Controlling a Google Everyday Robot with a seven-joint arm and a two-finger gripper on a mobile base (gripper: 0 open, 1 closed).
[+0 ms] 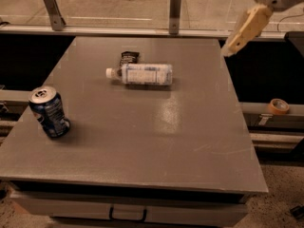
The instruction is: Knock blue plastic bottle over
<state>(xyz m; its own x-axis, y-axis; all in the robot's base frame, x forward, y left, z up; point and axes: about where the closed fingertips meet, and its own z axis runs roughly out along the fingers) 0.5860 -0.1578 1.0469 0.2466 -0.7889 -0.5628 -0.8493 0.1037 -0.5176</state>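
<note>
The blue plastic bottle point(141, 74) is clear with a white cap and a white-and-blue label. It lies on its side near the middle-back of the grey table point(190, 146), cap pointing left. My gripper point(244, 32) is high at the top right, above the table's far right corner and well clear of the bottle. One cream finger point(248, 26) shows, pointing down-left; no second finger lies against it, so the gripper is open and empty.
A short blue soda can point(49, 112) stands upright at the table's left edge. A dark snack packet point(128, 58) lies just behind the bottle. A tape roll point(278, 106) sits on the ledge to the right. A railing runs along the back.
</note>
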